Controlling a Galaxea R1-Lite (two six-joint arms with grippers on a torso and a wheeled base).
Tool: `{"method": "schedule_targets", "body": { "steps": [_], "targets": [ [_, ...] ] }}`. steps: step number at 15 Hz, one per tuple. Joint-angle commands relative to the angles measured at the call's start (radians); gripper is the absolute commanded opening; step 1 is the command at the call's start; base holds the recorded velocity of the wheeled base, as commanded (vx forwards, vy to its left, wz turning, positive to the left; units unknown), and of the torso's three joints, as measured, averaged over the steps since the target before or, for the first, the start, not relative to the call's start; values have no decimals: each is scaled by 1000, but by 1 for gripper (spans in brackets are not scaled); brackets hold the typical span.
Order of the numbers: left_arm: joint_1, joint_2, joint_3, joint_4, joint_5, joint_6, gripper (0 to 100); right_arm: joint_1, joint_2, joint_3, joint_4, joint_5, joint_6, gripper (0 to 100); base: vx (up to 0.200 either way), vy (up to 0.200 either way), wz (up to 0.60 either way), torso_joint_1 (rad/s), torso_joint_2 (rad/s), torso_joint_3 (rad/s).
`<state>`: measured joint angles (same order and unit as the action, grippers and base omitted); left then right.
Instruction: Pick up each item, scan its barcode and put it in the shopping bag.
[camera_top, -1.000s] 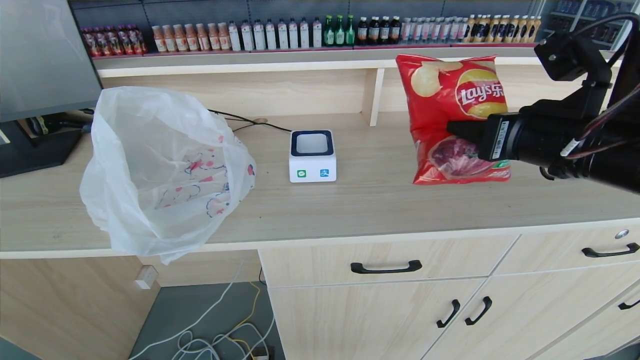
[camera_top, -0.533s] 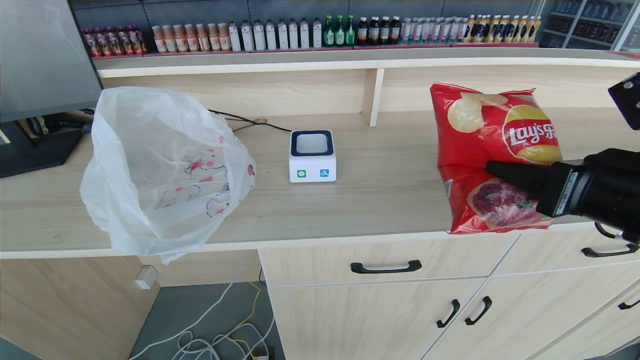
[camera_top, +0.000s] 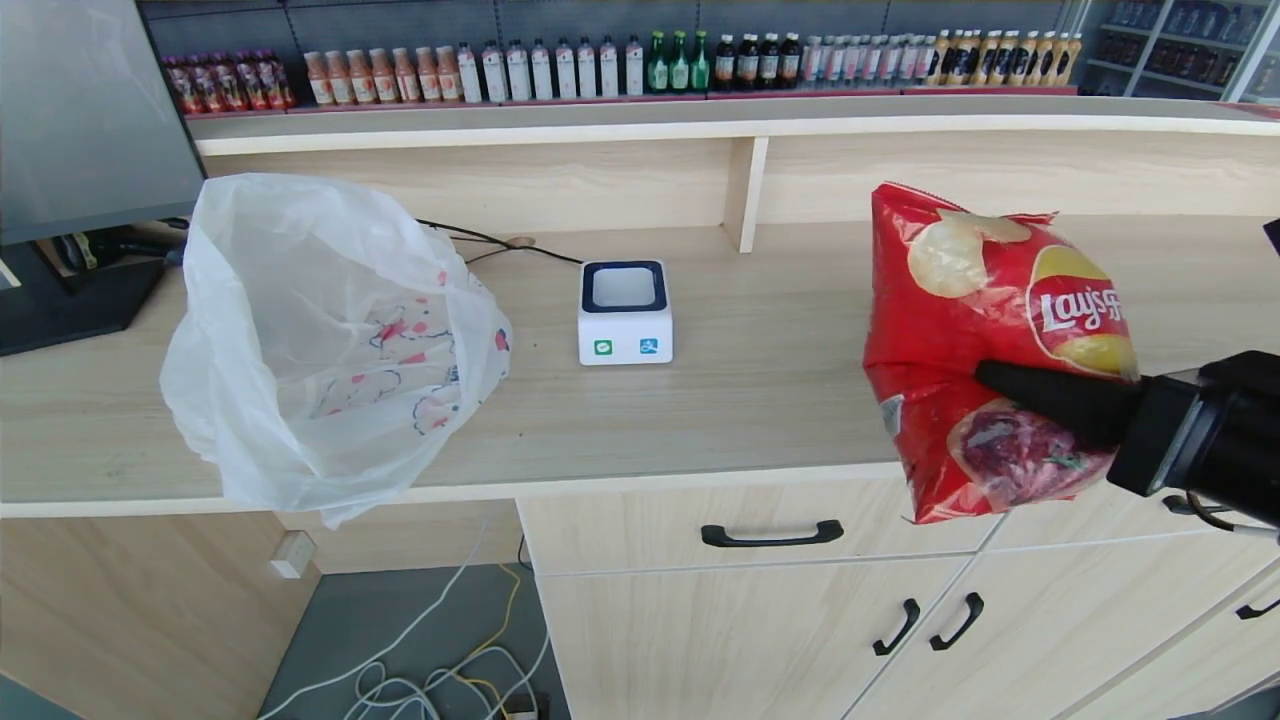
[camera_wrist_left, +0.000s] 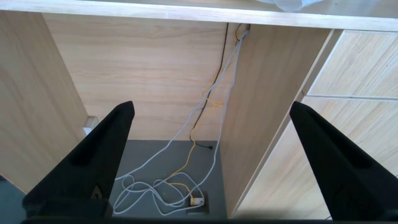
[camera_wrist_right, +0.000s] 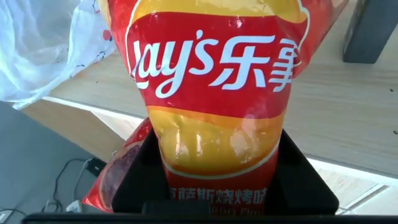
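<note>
Chip bag (camera_top: 960, 300) is hanging in the air on the robot's right side, upright with a slight lean, its lower end dangling past the front edge of the counter (camera_top: 760, 400). The right gripper (camera_top: 990, 375) is pinching it around the lower middle. In the right wrist view the two fingers are squeezing it from both sides so the foil is bulging between them. The printed front is facing the head camera, so I'm guessing the barcode is sitting on the back.

The scanner (camera_top: 624, 312), that little white box with the dark-framed window on top, is sitting mid-counter, well apart from the chips. The shopping bag (camera_top: 320, 330) is slumping open toward the counter's left end, spilling over the front edge, even farther off. It's see-through-ish with a printed pattern, and I can't tell whether anything is lying inside.

The left gripper (camera_wrist_left: 211, 165) is hanging at about counter level with its fingers spread wide, gripping nothing, pointing at some cables (camera_wrist_left: 168, 186) on the floor.

Progress-wise I'm reading it like this: pickup is looking done for this item and that's it. The scan isn't happening yet, since the bag is nowhere near the window, and bagging is coming after that. So it's going to need swinging left, getting the barcode side facing down over the scanner, then heading on to the shopping bag.
</note>
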<state>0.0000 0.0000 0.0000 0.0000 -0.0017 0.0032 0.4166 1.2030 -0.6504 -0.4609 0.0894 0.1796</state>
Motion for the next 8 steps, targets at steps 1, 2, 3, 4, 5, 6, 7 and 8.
{"method": "schedule_targets", "body": {
  "steps": [1,2,3,4,5,6,7,8],
  "targets": [
    [0,0,0,0,0,0,100,4,30,6,-55,121,35,0,0,0,0,0,0,0],
    [0,0,0,0,0,0,100,-1,63,12,-87,185,55,0,0,0,0,0,0,0],
    [0,0,0,0,0,0,100,1,96,11,-125,204,74,0,0,0,0,0,0,0],
    [0,0,0,0,0,0,100,5,138,15,-191,247,109,0,0,0,0,0,0,0],
    [0,0,0,0,0,0,100,13,161,31,-251,286,135,0,0,0,0,0,0,0],
    [0,0,0,0,0,0,100,27,201,66,-357,339,173,0,0,0,0,0,0,0],
    [0,0,0,0,0,0,100,37,228,94,-430,368,201,0,0,0,0,0,0,0],
    [0,0,0,0,0,0,100,41,240,107,-463,382,218,0,0,0,0,0,0,0]
  ]
}}
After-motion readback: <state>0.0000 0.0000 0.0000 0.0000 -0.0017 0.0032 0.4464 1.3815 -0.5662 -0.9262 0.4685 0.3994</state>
